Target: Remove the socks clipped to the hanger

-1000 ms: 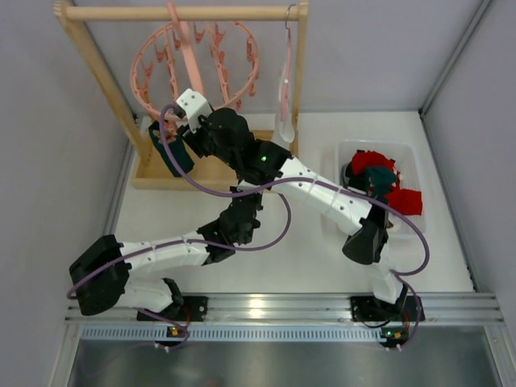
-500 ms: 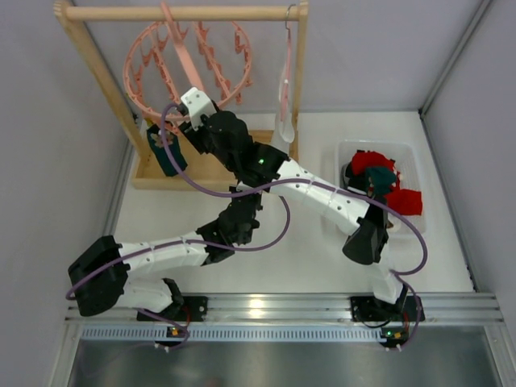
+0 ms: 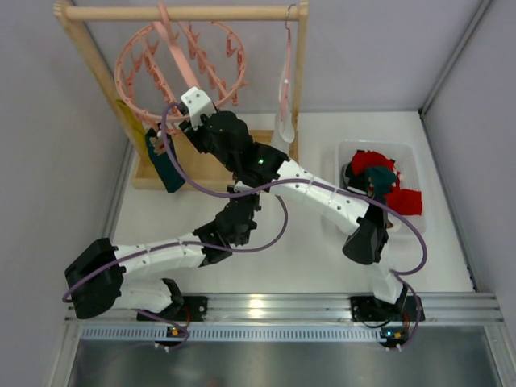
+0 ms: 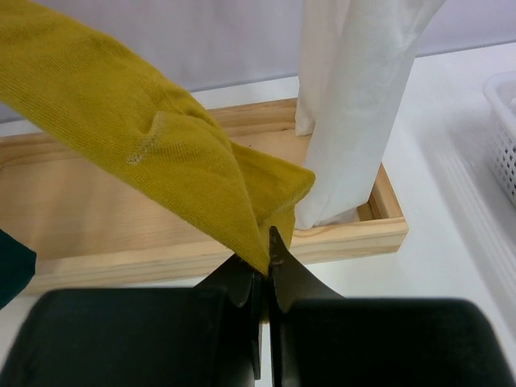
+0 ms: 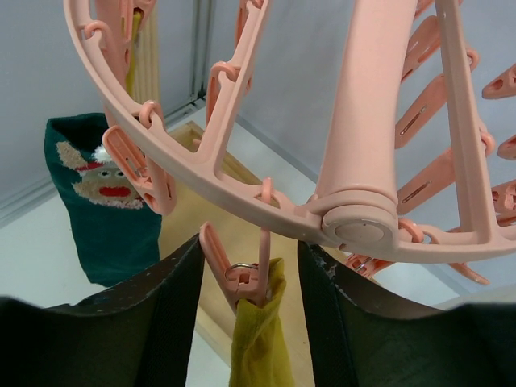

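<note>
The mustard sock hangs down from its peg between the right pincer's open jaws (left pincer grips its lower end).

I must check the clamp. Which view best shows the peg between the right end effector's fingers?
The right wrist view: the peg hangs inside the open right end effector, clamped on the mustard sock. The left wrist view shows only the sock's end in the shut left end effector. From above, the right arm covers it.
</note>
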Tool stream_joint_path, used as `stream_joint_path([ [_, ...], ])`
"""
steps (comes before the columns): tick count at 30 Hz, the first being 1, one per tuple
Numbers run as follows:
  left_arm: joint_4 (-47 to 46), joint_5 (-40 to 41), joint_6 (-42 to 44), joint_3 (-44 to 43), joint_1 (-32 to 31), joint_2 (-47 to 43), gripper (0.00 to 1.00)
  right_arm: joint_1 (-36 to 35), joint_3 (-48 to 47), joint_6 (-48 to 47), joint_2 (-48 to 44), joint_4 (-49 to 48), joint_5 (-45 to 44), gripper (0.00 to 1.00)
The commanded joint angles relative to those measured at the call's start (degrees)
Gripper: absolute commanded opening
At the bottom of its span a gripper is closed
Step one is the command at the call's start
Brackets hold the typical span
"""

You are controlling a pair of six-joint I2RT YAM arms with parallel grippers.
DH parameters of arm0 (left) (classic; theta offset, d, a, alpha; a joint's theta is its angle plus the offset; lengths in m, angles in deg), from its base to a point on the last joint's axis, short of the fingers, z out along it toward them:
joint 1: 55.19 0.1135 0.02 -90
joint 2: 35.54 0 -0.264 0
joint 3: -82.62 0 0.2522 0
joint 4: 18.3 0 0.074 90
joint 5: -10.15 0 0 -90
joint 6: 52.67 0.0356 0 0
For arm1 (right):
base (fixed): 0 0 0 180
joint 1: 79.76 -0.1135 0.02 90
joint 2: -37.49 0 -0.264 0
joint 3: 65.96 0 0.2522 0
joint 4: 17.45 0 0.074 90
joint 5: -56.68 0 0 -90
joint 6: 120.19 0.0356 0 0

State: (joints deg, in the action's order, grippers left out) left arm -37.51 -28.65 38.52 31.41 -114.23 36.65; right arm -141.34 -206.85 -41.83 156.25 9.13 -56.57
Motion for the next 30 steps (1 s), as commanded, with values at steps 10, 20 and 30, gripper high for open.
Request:
stream_joint_path([
  [10, -2.45, -0.14, -1.01, 0.98, -0.28, -2.58, 0.0, 0.5, -0.49, 2.5, -0.54, -6.4, 2.06, 0.26],
  [20, -2.36, 0.04, -3.21, 1.86, -0.28, -1.6, 0.0, 0.5, 2.41, 4.87, -3.88, -7.19, 4.44, 0.06],
  [30, 1.05, -3.73, -9.61, 6.69, -0.37, -8.1, 0.0, 0.58, 4.79, 6.01, -5.29, -8.34, 5.58, 0.06],
])
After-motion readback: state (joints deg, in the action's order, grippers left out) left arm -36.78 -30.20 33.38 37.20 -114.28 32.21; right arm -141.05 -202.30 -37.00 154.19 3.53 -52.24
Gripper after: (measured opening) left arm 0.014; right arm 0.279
